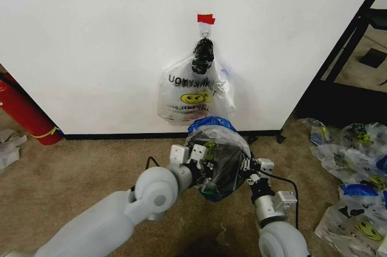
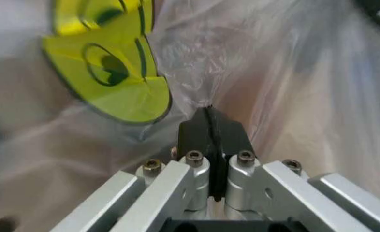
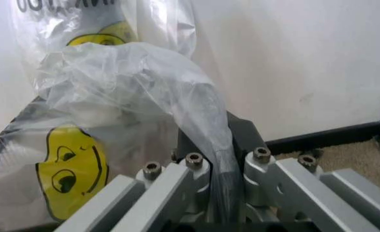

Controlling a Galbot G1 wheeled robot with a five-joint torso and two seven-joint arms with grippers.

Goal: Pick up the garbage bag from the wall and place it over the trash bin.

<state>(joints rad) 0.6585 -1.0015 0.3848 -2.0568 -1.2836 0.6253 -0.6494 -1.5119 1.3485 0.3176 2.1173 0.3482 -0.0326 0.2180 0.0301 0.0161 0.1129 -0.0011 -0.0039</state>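
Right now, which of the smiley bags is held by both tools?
The garbage bag held up in the air, pinched by the left tool and right tool. The knotted bundle hangs on the wall; others lie heaped on the floor.

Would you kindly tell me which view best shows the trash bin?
None: in the head view, only the garbage bag sits between both pincers. The wrist views show bag plastic pinched close up, not the bin.

Light: I see even, bright indoor lighting on the wall (image 1: 91, 45).
Shadows: soft, faint.
Blur: garbage bag (image 2: 112, 72) close-up, out of focus.
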